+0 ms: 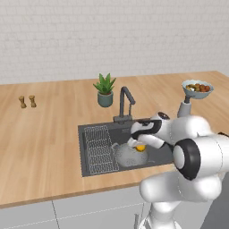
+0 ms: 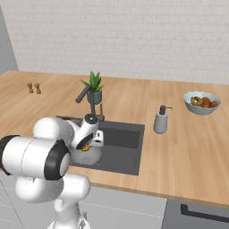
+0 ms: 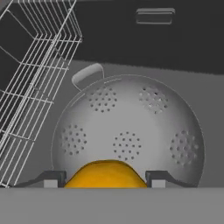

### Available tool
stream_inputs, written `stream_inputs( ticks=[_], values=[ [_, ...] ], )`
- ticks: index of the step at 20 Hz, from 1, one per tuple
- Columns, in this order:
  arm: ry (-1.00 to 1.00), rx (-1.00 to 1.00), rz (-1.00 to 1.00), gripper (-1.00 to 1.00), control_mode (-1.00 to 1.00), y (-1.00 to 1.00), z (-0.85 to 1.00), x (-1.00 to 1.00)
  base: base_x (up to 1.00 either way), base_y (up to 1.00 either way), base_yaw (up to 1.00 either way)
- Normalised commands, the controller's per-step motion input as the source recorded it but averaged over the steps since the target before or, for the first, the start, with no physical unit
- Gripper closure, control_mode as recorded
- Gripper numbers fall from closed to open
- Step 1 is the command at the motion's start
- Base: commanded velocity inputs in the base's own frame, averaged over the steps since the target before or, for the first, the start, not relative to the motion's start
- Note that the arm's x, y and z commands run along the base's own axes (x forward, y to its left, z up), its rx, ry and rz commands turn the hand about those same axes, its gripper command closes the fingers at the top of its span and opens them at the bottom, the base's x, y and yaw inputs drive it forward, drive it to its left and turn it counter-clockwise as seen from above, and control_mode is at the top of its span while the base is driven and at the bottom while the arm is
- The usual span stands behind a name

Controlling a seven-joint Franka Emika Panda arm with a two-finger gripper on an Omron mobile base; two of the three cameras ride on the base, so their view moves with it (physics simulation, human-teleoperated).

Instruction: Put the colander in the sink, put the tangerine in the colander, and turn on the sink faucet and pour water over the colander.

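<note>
The wooden tabletop [image 1: 44, 147] runs under a white brick wall [image 1: 112, 31], with two little wooden shakers [image 1: 27, 101] far left, then the dark sink [image 1: 89, 167] with its wire rack [image 1: 100, 150], a plant [image 1: 105, 89] and the faucet [image 1: 125, 105] behind it, and a soap bottle [image 2: 161, 120] and fruit bowl [image 1: 197, 88] on the right. The colander [image 3: 127, 131] sits in the sink beside the rack, partly hidden by the white arm in the base views. Just above it, the pincer [image 3: 105, 181] pinches the tangerine [image 3: 105, 175], whose lower part is cut off.
</note>
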Motion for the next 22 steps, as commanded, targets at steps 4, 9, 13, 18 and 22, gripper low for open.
stream_inputs(
  ticks=[4, 9, 13, 18, 22],
  values=[
    [0.04, 0.01, -0.05, 1.00, -1.00, 0.04, -0.25, 0.67, 0.00, 0.00, 0.00],
    [0.08, 0.00, -0.01, 1.00, -1.00, 0.03, -0.24, 0.36, 0.00, 0.00, 0.00],
    [0.09, 0.00, 0.00, 1.00, -1.00, 0.00, -0.35, 0.01, 0.00, 0.00, 0.00],
    [0.06, 0.00, 0.00, 1.00, -1.00, 0.03, -0.34, 0.01, 0.00, 0.00, 0.00],
    [0.04, 0.00, 0.00, 1.00, -1.00, 0.11, -0.24, 0.11, 0.00, 0.00, 0.00]
  ],
)
